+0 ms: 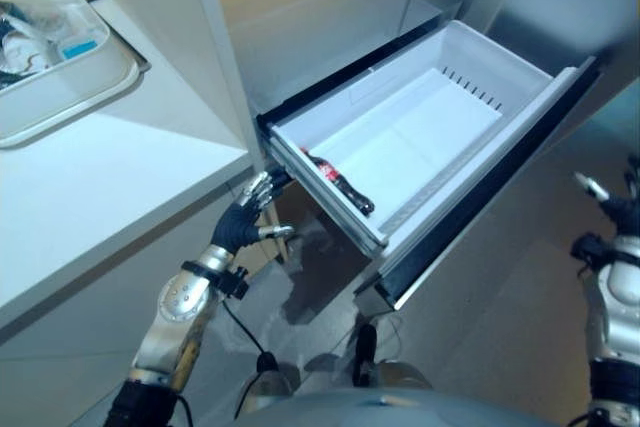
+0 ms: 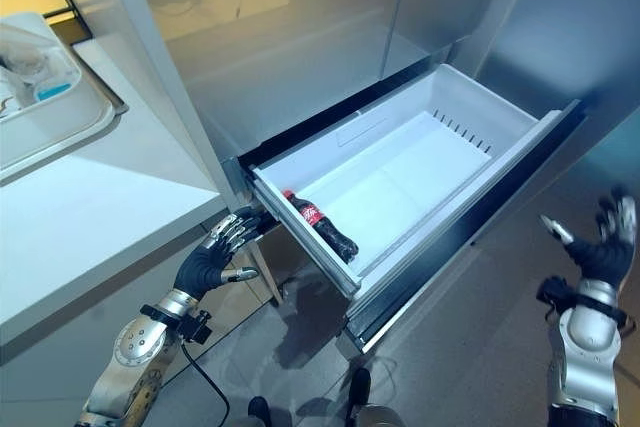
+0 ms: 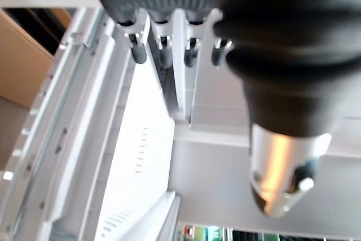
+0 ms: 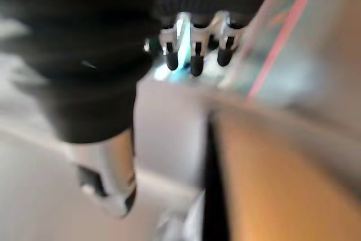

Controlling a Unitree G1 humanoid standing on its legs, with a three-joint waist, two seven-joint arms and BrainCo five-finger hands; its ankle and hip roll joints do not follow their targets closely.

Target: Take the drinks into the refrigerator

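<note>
A dark cola bottle (image 1: pixel 341 183) with a red label lies on its side in the pulled-out white freezer drawer (image 1: pixel 440 137), against the drawer's near left wall (image 2: pixel 322 225). My left hand (image 1: pixel 245 219) hangs just outside the drawer's near left corner, fingers straight and spread, holding nothing; the left wrist view looks past its fingers (image 3: pixel 163 46) along the drawer's side. My right hand (image 2: pixel 605 242) is raised in the air well to the right of the drawer, fingers spread and empty.
A white counter (image 1: pixel 90 177) runs along the left with a white tray (image 1: pixel 60 87) of items on it. The refrigerator's grey upper doors (image 2: pixel 300 37) stand shut above the drawer. Grey floor (image 1: pixel 500 307) lies under and right of the drawer.
</note>
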